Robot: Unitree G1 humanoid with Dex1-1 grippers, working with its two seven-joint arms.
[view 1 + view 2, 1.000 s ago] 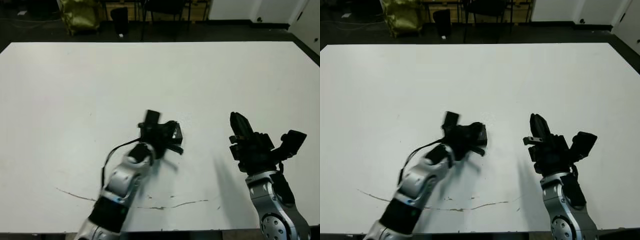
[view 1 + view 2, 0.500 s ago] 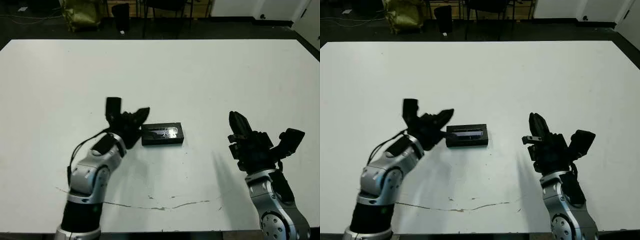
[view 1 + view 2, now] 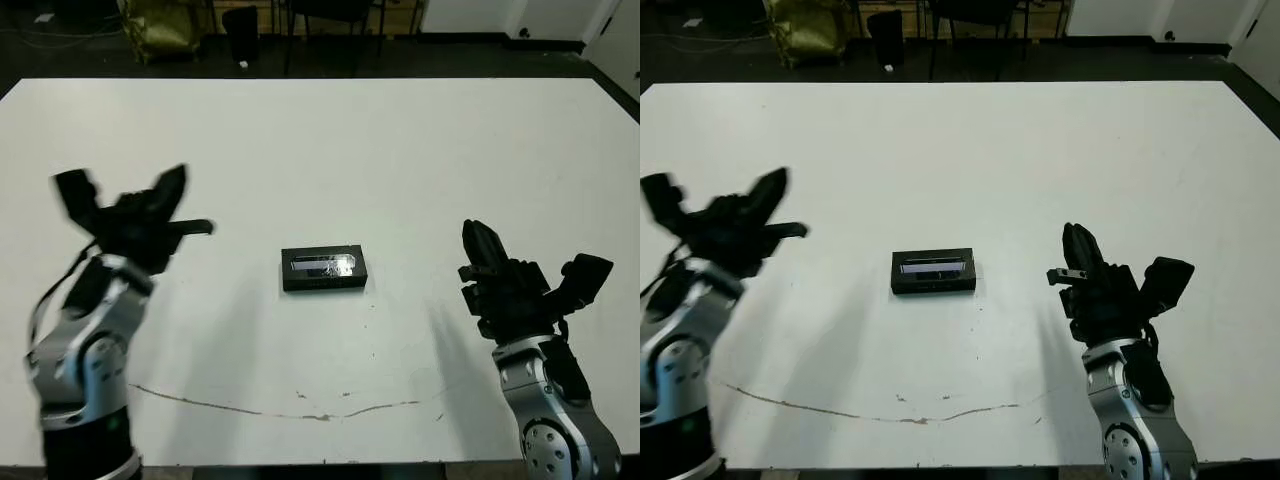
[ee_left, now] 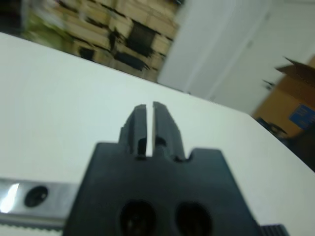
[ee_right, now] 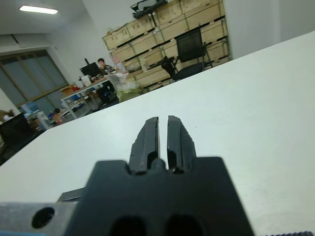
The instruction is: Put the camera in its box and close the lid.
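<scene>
Both end effectors are clenched on nothing. The left end effector (image 4: 146, 129) is shown in its wrist view with the two fingers pressed together and only a hairline seam between them; it is raised over the left part of the surface (image 3: 400, 140), well apart from the task's things. The right end effector (image 5: 163, 140) is likewise closed and empty, and is held above the right part of the surface, also well apart from them.

Between the two arms, near the middle of the surface, the box (image 3: 322, 283) lies flat with the lid (image 3: 323, 265) seated on it, the shiny window strip facing up. The camera itself cannot be made out as a separate item; it is judged to be inside the closed box, though this cannot be confirmed through the window.

With the lid lying square and level on the box, and neither end effector in contact with it, the task is judged complete or nearly so. The wide spacing of both arms is consistent with a clearance posture, so that the closed box is left undisturbed.
</scene>
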